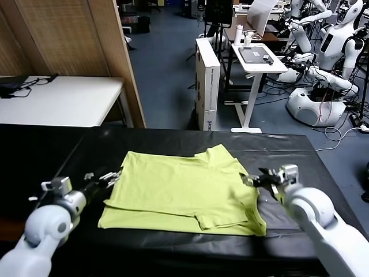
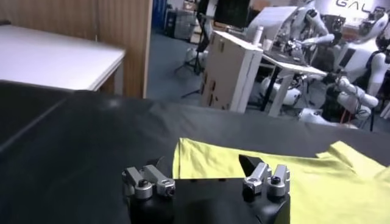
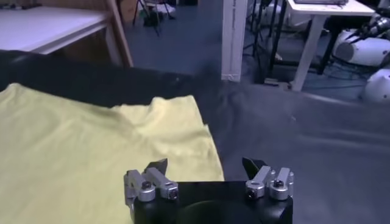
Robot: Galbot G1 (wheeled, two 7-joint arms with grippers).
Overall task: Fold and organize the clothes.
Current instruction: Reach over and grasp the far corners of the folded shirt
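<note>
The lime yellow-green T-shirt (image 1: 184,190) lies partly folded on the black table (image 1: 288,150), one sleeve (image 1: 222,158) sticking out at the back. My left gripper (image 1: 109,176) is open and empty, just off the shirt's left edge. In the left wrist view the open gripper (image 2: 204,165) faces the shirt's corner (image 2: 244,176). My right gripper (image 1: 256,180) is open and empty at the shirt's right edge. In the right wrist view it (image 3: 206,165) hovers over the edge of the shirt (image 3: 91,146).
A white table (image 1: 63,101) stands at the back left beside a wooden partition (image 1: 75,40). Beyond the black table are a white cabinet (image 1: 207,81), a small desk (image 1: 256,57) and parked white robots (image 1: 323,63).
</note>
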